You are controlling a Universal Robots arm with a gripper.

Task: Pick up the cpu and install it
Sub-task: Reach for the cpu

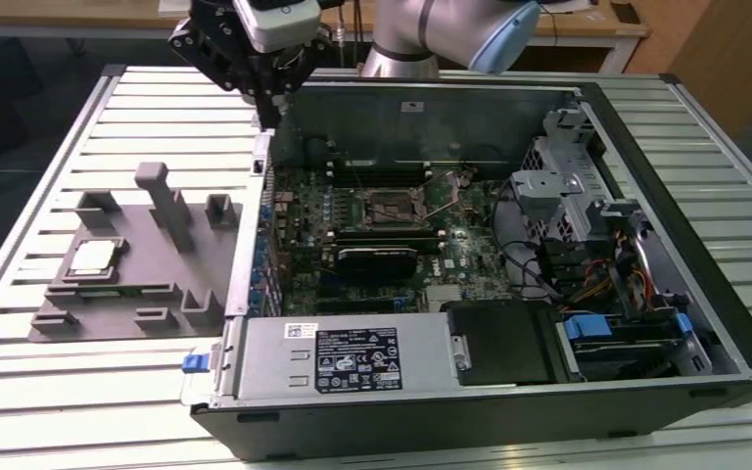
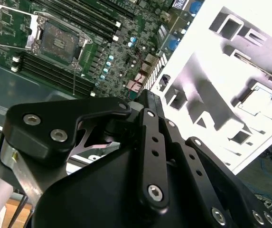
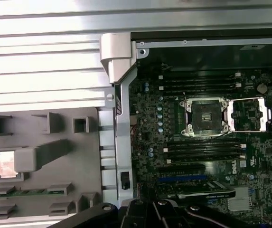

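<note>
Hovering above PC case (image 1: 481, 426) wall: gripper (image 1: 269, 114) closed, empty. cpu (image 1: 93, 257) nests in fixture (image 1: 154, 294) pocket for locating; socket (image 1: 390, 209) lid open for install.

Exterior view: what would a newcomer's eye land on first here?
The open computer case on the slatted table stands out first, its motherboard bare and the socket open near the middle. At the exterior view's left, the shiny cpu sits in a grey fixture. The black gripper hangs above the case's far corner on that side.
</note>
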